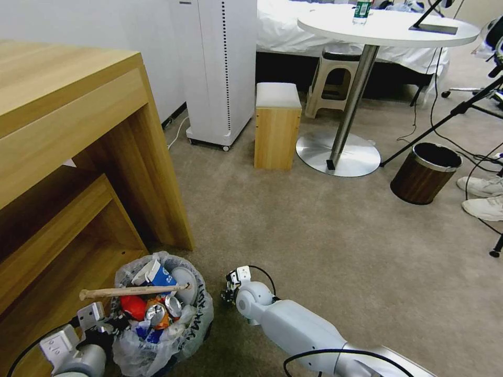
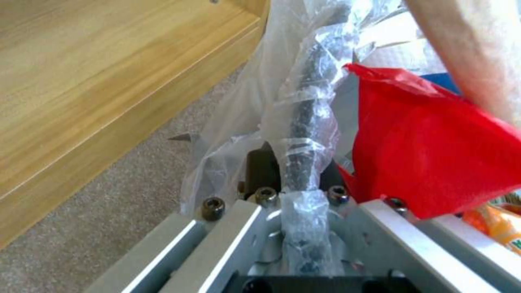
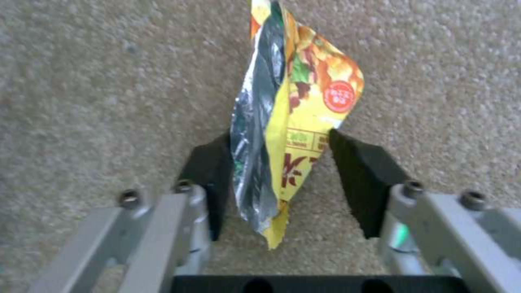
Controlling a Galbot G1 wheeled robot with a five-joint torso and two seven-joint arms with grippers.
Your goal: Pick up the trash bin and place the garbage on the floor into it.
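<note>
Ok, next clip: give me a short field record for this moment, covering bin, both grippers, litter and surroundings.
bin: trash bin on beige carpet beside wooden desk, packed with litter
top of bin: wooden stick lying across, red wrapper, crushed can
left gripper: shut on bag-covered bin rim
right gripper: low over carpet, open, fingers either side of yellow snack wrapper
background: wood-grain bin, round white table

No lettering anywhere is clear enough to read.

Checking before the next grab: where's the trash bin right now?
Head view, lower left: the trash bin sits beside the wooden desk, the left gripper shut on its rim.
</note>
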